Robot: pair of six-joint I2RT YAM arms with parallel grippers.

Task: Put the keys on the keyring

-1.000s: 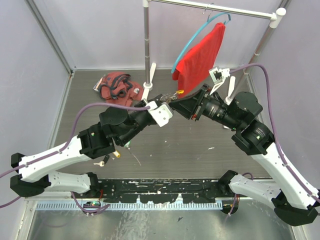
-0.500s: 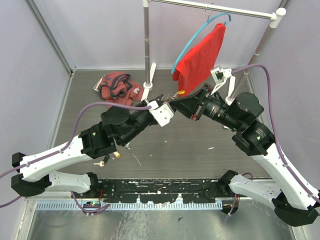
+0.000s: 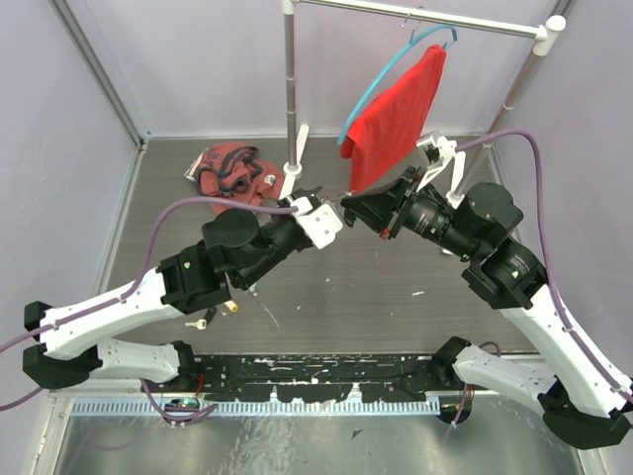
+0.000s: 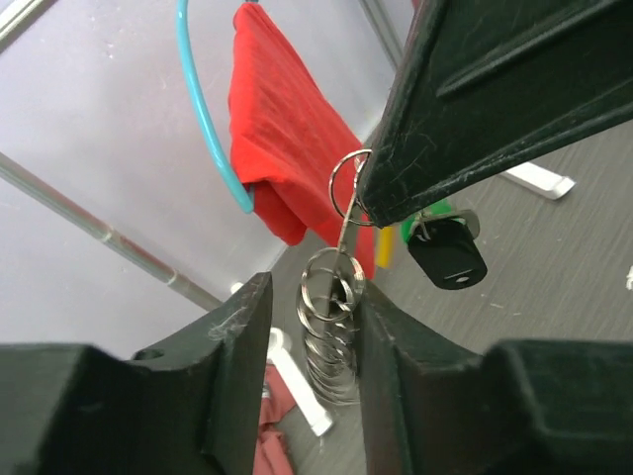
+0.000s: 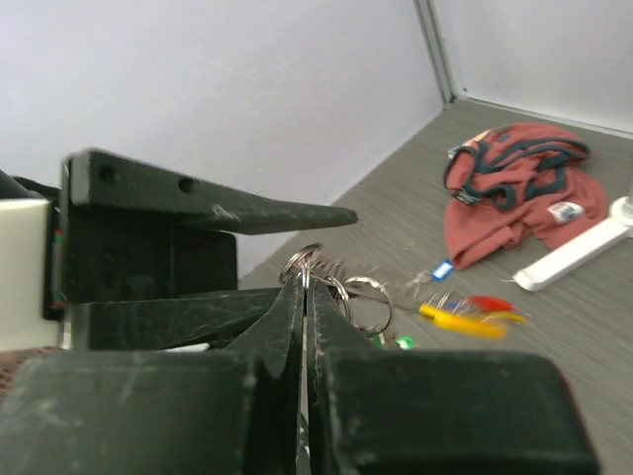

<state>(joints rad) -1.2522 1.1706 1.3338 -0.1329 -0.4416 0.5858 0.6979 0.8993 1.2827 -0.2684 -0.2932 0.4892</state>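
While your two arms meet in the air above the table (image 3: 346,287), toward its far edge, the keyring (image 4: 331,327) hangs between them. Your right gripper (image 5: 305,282) has its fingers pressed together on the topmost ring (image 4: 346,185), and the left wrist view shows that ring pinched at the very tip. Below it a coil of stacked rings drops into the gap of your left gripper (image 4: 312,297), whose fingers are spread. The coil lies close against one finger, but you cannot tell whether it touches.

The keys hang off the keyring beside the right gripper's tip. From the left wrist you see a black-headed key (image 4: 447,255) with a green one (image 4: 435,210) and a yellow one (image 4: 386,242) partly hidden behind the finger. From the right wrist the bunch shows a yellow key (image 5: 460,320), a red one (image 5: 490,302), a blue tag (image 5: 442,267) and a bit of green (image 5: 401,342), all blurred.

Two more small keys (image 3: 203,319) lie on the table near its near-left corner, just beside your left arm, with a yellow-headed one (image 3: 231,306) close by.

A crumpled reddish garment (image 3: 227,170) sits by the table's far edge, left of the rack pole (image 3: 289,89). A red cloth (image 3: 396,114) hangs on a blue hanger (image 3: 381,74) from the rail above.
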